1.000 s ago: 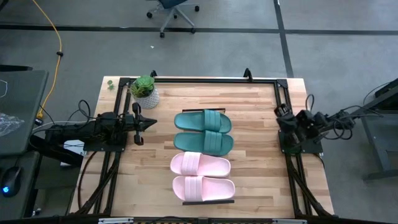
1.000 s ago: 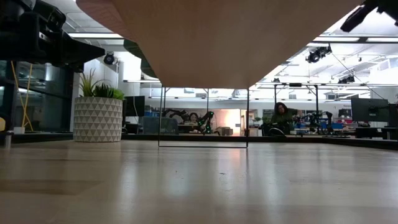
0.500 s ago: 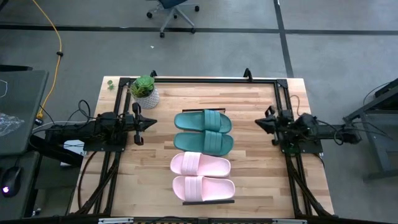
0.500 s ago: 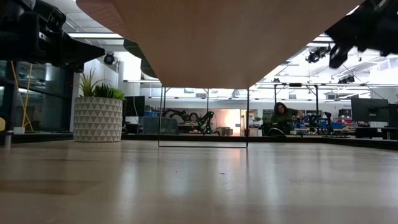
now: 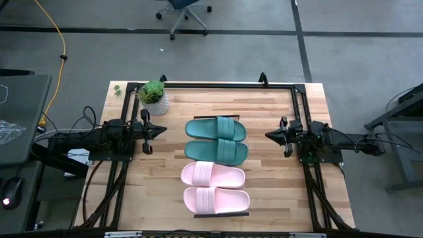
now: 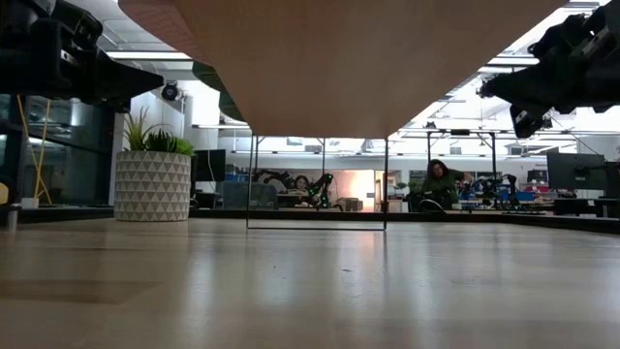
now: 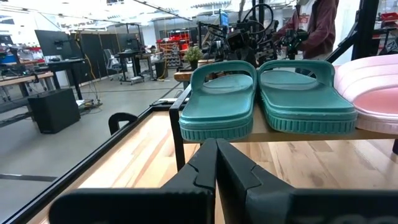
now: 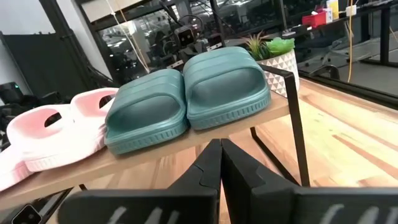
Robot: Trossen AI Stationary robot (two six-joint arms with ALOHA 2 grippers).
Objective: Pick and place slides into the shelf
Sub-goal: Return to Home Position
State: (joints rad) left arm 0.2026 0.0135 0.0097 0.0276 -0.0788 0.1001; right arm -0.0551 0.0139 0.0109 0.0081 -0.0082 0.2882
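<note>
All four slides lie sole-down in a row on the shelf [image 5: 221,214], a light-wood board raised on thin black legs [image 6: 254,182] above the tabletop. The two teal slides [image 5: 215,129] [image 5: 216,152] are toward the far side and the two pink slides [image 5: 213,174] [image 5: 216,199] toward the near side. My left gripper [image 5: 162,130] hovers left of the teal pair, shut, pointing at them [image 7: 216,163]. My right gripper [image 5: 268,135] hovers right of the teal pair, shut, pointing at their toes [image 8: 221,155].
A potted plant [image 5: 154,96] stands at the far left of the table, close behind my left gripper. Bare tabletop [image 5: 271,178] lies right of the shelf, and a similar strip lies left of it. A person [image 6: 441,184] sits in the room beyond the table.
My right arm has unfolded from the table's right edge and reached toward the shelf, its gripper turning until it points level at the teal slides. The slides and the shelf have stayed where they were.
</note>
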